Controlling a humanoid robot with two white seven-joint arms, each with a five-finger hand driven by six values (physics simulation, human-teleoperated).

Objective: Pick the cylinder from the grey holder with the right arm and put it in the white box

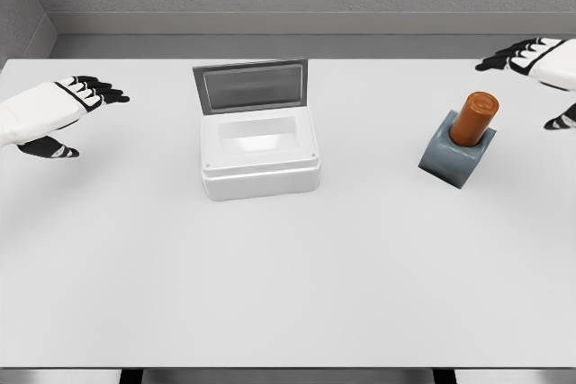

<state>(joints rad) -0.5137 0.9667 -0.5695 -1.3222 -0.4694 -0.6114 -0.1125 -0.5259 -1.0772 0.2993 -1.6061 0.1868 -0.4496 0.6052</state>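
Step judged: pre-grasp, reach not yet made. Cylinder [473, 118] sitting tilted in grey holder [456, 156], right side of worktop [288, 285]. White box [259, 152] standing centre, lid open, nothing inside. Right hand [540, 65] being held far right, just beyond cylinder, fingers spread, nothing gripped. Next move likely needing hand brought around cylinder, then closed. Left hand [49, 114] being held far left, fingers spread, idle.

Orange cylinder [473, 118], grey holder [453, 159], white box [259, 168]
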